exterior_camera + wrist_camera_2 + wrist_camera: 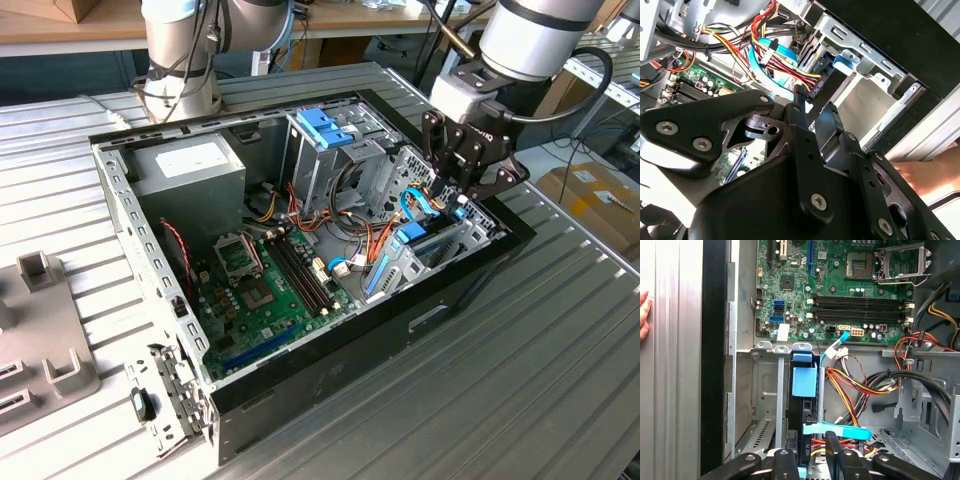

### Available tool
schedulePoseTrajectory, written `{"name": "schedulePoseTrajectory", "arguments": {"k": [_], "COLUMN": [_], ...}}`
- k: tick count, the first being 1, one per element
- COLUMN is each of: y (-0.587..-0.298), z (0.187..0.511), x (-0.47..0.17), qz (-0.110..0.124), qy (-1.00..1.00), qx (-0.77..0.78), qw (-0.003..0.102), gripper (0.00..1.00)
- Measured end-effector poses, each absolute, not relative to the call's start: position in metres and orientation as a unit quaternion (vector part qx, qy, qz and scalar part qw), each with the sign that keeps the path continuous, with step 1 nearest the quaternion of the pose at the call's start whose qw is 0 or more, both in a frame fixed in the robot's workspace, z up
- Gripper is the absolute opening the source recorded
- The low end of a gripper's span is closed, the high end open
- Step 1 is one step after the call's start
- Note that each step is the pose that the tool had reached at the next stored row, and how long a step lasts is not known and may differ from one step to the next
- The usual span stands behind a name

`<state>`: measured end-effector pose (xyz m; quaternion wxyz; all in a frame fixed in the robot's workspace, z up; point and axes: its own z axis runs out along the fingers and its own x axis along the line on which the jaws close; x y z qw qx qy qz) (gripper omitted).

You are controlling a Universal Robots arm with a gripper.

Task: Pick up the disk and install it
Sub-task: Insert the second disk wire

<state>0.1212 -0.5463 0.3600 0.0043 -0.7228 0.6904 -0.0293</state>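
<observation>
The disk (800, 415) stands on edge in a drive bay slot of the open computer case (330, 370), a blue tab (804, 382) on its upper edge. In the exterior view the disk (413, 237) sits low in the bay at the case's right end. My gripper (455, 200) hangs just above that bay. Its black fingers (785, 462) stand a little apart on either side of the disk's line, and coloured wires show through the gap. In the second wrist view my gripper (815, 102) is over the bay's metal frame, nothing clamped between the fingers.
Loose red, yellow and blue cables (350, 250) crowd the space beside the bay. A metal cage with a blue top (325, 130), a grey box (190, 165) and the green motherboard (265, 285) fill the case. A person's hand (935, 175) rests by the case's outer wall.
</observation>
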Motion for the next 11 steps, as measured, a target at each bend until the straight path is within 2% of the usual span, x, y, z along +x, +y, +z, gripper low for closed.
{"name": "schedulePoseTrajectory", "arguments": {"k": [11], "y": [-0.5463], "z": [0.3596], "x": [0.1214], "qz": [-0.029], "qy": [0.699], "qx": [-0.714], "qw": [0.004], "gripper": [0.36]}}
